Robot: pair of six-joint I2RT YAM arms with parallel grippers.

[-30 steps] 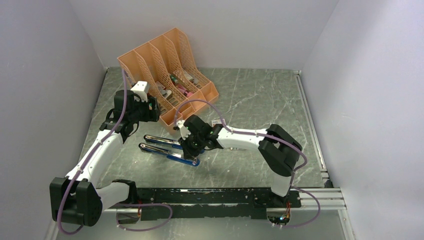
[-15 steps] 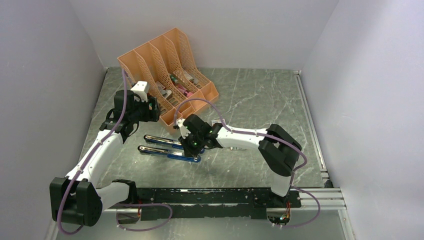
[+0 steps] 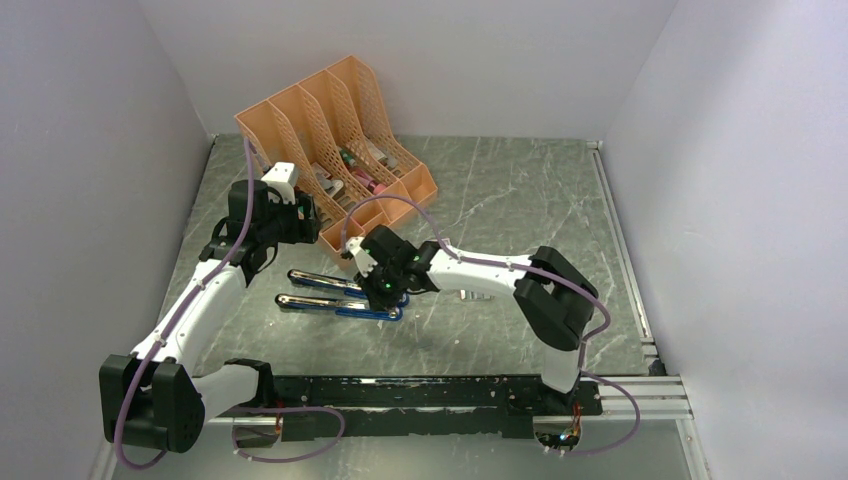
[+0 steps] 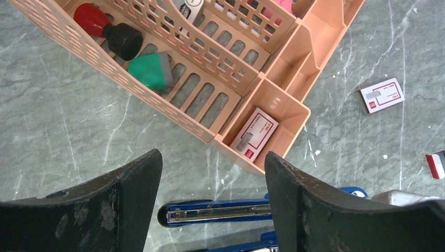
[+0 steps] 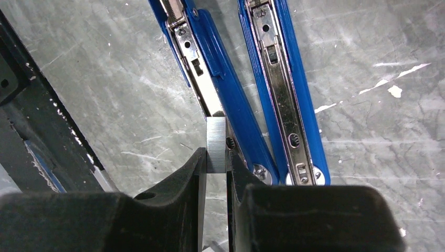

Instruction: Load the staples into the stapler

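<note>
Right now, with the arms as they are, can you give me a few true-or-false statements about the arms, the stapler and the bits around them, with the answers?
1. The right gripper is pinching the staples. True.
2. The stapler is snapped closed. False: it is swung open, with a second blue stapler lying beside it on the table.
3. The left gripper is carrying a box. False: its jaws are open and empty.
4. A white-and-red box sits in a small end compartment of the orange organizer. True.
</note>
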